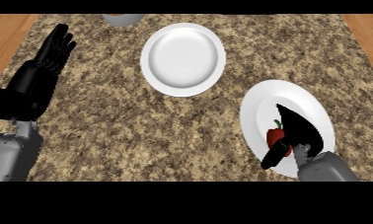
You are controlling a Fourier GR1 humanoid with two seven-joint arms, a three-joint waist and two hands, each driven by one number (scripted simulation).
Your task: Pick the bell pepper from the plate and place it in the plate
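The red bell pepper (275,136) was seen against the near white plate (261,100), the one lower and to the right of the empty white plate (183,59) that sat near the middle of the speckled stone counter (109,114). Only a small patch of the pepper showed: its red side and a short green stem poking up at its top. The rest was covered by the right hand (297,130), which came in from the lower edge, down and right of the empty plate, on a grey forearm partly cut off by the frame. Its fingers stretched over the pepper's right side while the thumb (275,156) curved under its left, but the hand was still open around the pepper. Whether the pepper rested on the plate or was lifted off it could not be told from this steep angle.

The left hand (45,65) stood far to the left of the empty plate, fingers straight and pointing up, resting and holding nothing.

Above and to the left of the empty plate, a grey round object (122,18) was cut by the top edge of the view; too little showed to name it. Wood-coloured strips showed past the counter's left and right sides.
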